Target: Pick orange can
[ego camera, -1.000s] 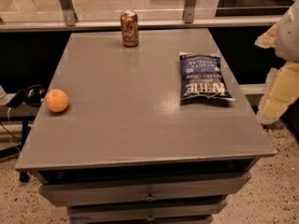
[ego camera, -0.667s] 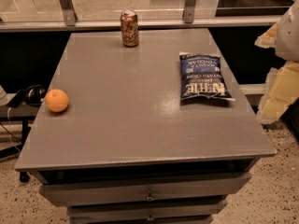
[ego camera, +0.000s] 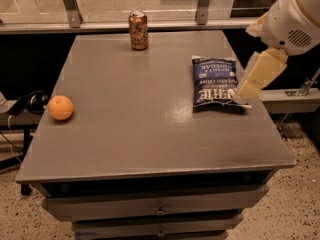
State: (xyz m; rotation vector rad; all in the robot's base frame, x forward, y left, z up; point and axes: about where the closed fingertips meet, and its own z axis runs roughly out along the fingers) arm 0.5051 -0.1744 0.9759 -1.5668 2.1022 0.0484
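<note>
So we've got the orange can [ego camera: 138,30] standing upright at the far edge of the table [ego camera: 130,134], a bit left of centre. The gripper [ego camera: 255,76] hangs at the right side, its tip over the right edge of the chip bag [ego camera: 214,81]. From there the can lies far and to the left, well apart, long axis vertical. The gripper is released, not clenched, but we honestly can't tell if it's touching the bag. The arm is cut off top right. The orange fruit [ego camera: 60,107] sits near left.
</note>
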